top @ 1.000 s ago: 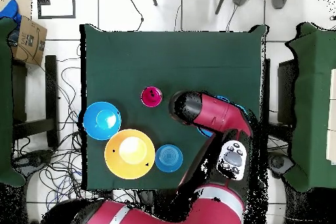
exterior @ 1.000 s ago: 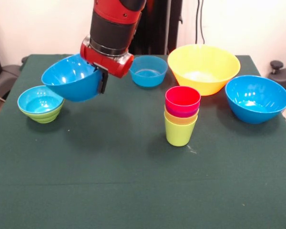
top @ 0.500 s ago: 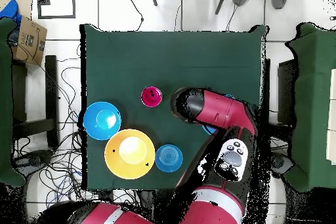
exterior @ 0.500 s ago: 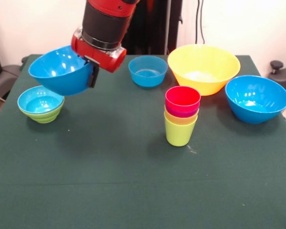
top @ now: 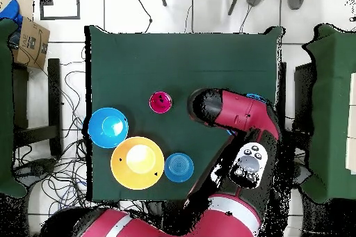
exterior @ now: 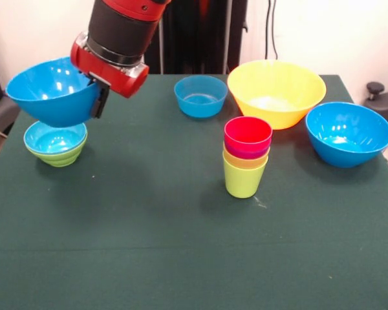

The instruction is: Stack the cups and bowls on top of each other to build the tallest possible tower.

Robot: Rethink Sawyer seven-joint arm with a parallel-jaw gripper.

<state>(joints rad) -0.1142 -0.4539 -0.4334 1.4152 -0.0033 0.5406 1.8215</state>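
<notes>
My gripper (exterior: 98, 97) clamped on the rim of a large blue bowl (exterior: 52, 90), held in the air above a small blue bowl (exterior: 54, 139) nested in a green bowl (exterior: 58, 157), nested cups (exterior: 247, 155) mid-table, yellow bowl (exterior: 276, 90) beyond them

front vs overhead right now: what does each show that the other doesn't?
Front only: the gripper shut on a large blue bowl's rim, raised above a small blue bowl nested in a green one, and the cup stack seen side-on in four colours.

Overhead only: the arm covering those bowls, cables on the floor.

Both: yellow bowl, second large blue bowl, small blue bowl.
</notes>
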